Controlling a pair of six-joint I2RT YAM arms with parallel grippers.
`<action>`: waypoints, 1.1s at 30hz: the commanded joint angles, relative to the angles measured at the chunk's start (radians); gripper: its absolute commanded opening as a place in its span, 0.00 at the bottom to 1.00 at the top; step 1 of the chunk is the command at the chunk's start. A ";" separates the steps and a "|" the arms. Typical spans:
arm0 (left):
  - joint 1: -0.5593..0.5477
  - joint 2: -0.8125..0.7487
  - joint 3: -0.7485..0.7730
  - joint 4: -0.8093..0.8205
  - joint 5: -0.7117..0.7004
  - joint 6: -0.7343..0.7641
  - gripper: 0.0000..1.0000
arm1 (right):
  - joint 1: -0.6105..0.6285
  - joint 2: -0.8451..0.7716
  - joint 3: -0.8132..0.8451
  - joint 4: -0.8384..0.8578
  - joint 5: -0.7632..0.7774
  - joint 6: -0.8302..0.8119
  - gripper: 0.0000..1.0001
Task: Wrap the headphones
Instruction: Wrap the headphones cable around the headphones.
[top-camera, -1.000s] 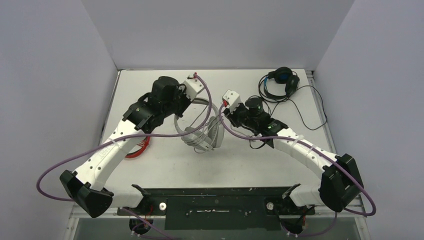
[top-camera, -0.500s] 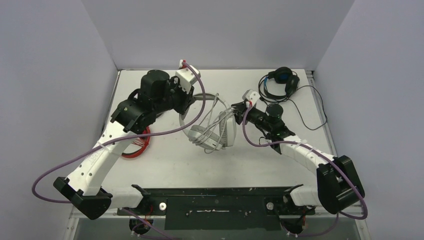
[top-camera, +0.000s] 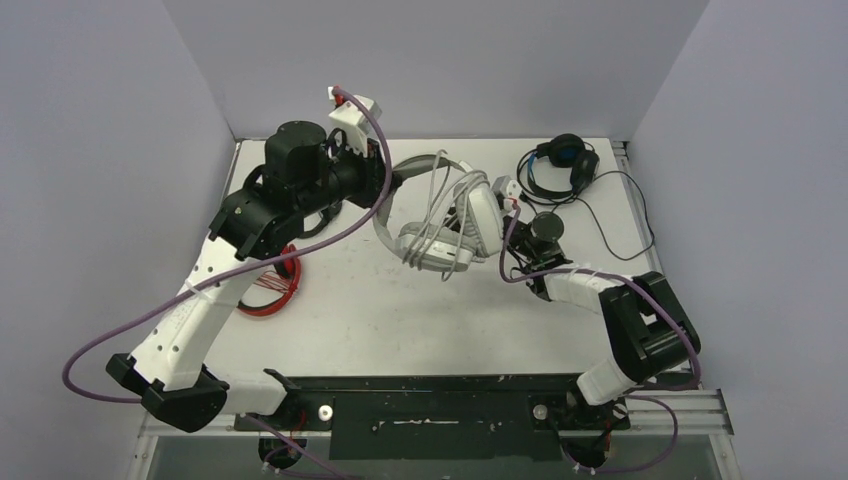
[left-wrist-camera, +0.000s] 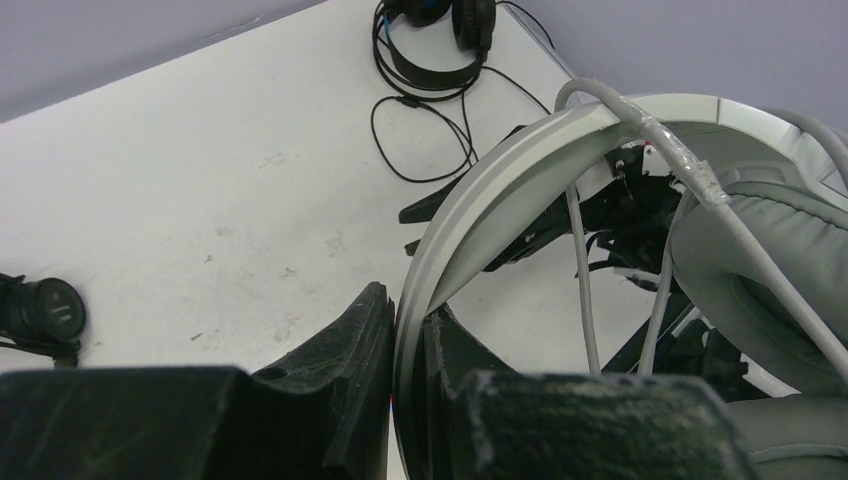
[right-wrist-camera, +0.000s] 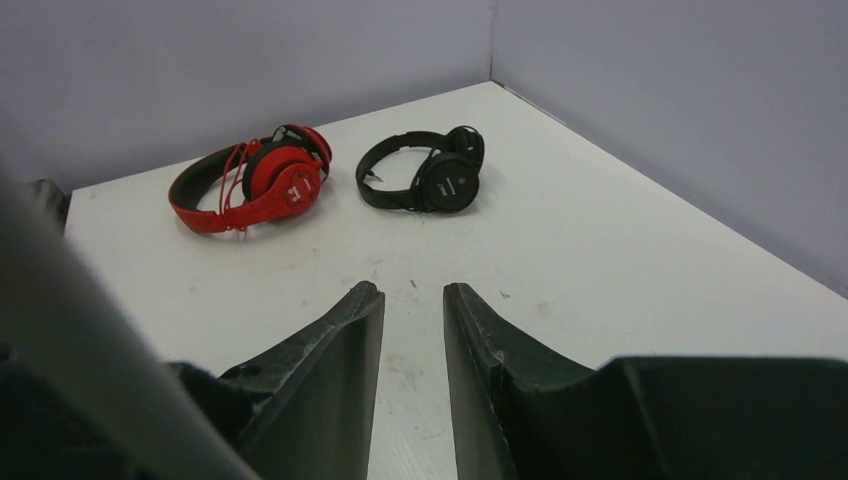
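Hanging clear of the worktop (top-camera: 400, 320), out toward the middle of its far edge, the white-grey headset (top-camera: 455, 228) is pinched by its headband in the left hand (top-camera: 392, 183). The wrist view shows that hand clamped flat on both sides of the band, near the middle of the arch. From there the band curves away toward the right edge, so its long axis runs roughly along the far edge. The ear cups dangle at the end nearer the right hand (top-camera: 503, 212). The cable (top-camera: 437, 195) is draped over the band in loose strands between the two hands.

The right hand reaches in beneath the ear cups from the right and points across toward the left edge. It is only narrowly parted, with nothing in the gap, and I can't tell whether it touches a cup.

To my eye the coming move belongs to that hand. It is the nearer one to the slack strands, which lie to its left and slightly above.

The black-and-blue headset (top-camera: 560, 160) rests at the far right corner. The red headset (right-wrist-camera: 250, 185) and small black headset (right-wrist-camera: 425, 180) lie by the left edge.
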 joint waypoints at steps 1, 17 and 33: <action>-0.002 0.010 0.045 0.148 -0.020 -0.204 0.00 | 0.039 0.006 -0.012 0.152 -0.041 0.056 0.30; 0.008 -0.090 -0.218 0.473 -0.251 -0.463 0.00 | 0.206 0.022 -0.163 0.349 0.100 0.174 0.33; 0.009 -0.083 -0.227 0.484 -0.205 -0.472 0.00 | 0.114 -0.065 -0.231 0.284 0.125 0.208 0.44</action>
